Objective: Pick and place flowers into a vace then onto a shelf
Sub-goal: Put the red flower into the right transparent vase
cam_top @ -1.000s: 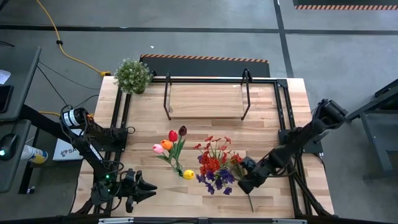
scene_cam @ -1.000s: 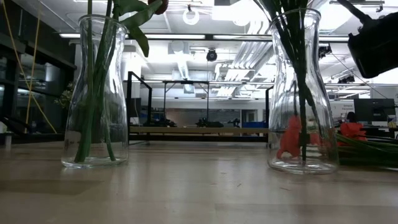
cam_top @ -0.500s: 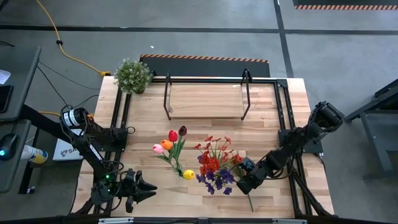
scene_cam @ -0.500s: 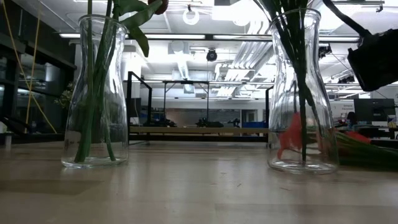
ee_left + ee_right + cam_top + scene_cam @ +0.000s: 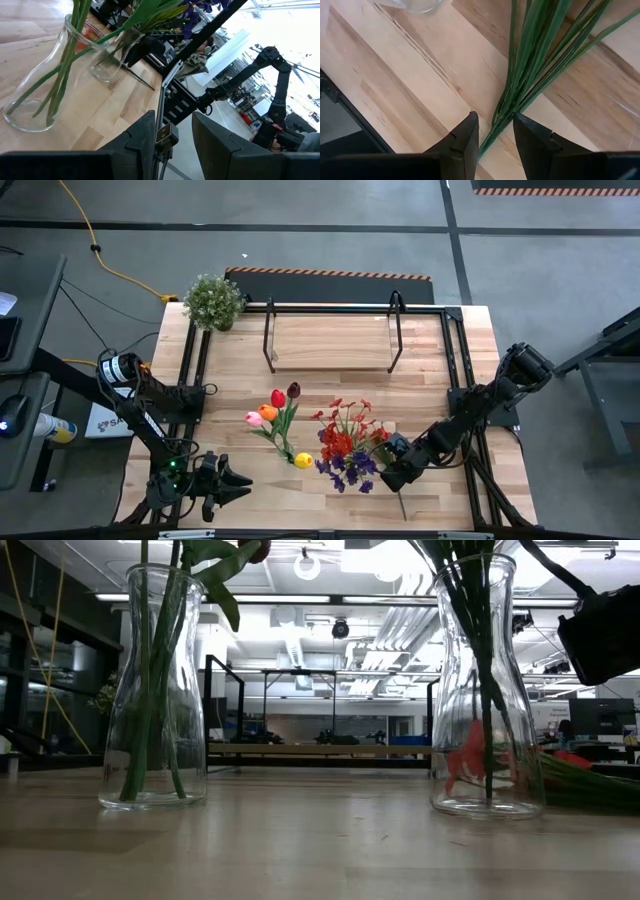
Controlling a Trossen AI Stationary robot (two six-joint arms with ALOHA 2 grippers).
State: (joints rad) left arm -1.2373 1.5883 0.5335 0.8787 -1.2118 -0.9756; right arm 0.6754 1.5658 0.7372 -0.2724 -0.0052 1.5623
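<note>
Two glass vases stand mid-table. The left vase (image 5: 155, 690) holds tulips (image 5: 278, 412); the right vase (image 5: 487, 690) holds red and purple sprays (image 5: 345, 445). One more flower (image 5: 530, 65) lies flat on the table right of that vase, its stem end (image 5: 402, 502) toward the near edge. My right gripper (image 5: 495, 116) is open, slanting down over it, one finger on each side of the stem. My left gripper (image 5: 243, 485) waits open and level at the near left. The shelf (image 5: 330, 340) stands at the far middle. My right gripper's fingers stand astride the thin lower stem (image 5: 487, 139), just below where the leaves meet, coming from above and lying across it. The stem runs close along one finger (image 5: 467, 137); whether that finger touches it I cannot tell. The flower lies on the table.
A bushy potted plant (image 5: 213, 300) sits at the far left corner. Black frame rails (image 5: 458, 380) run along both table sides. The right vase's base (image 5: 415, 5) is close beyond my right gripper.
My right gripper has sunk a little toward the lying flower. In the low view the flower's red blossoms have dropped lower behind the right vase. The left arm has kept still.
</note>
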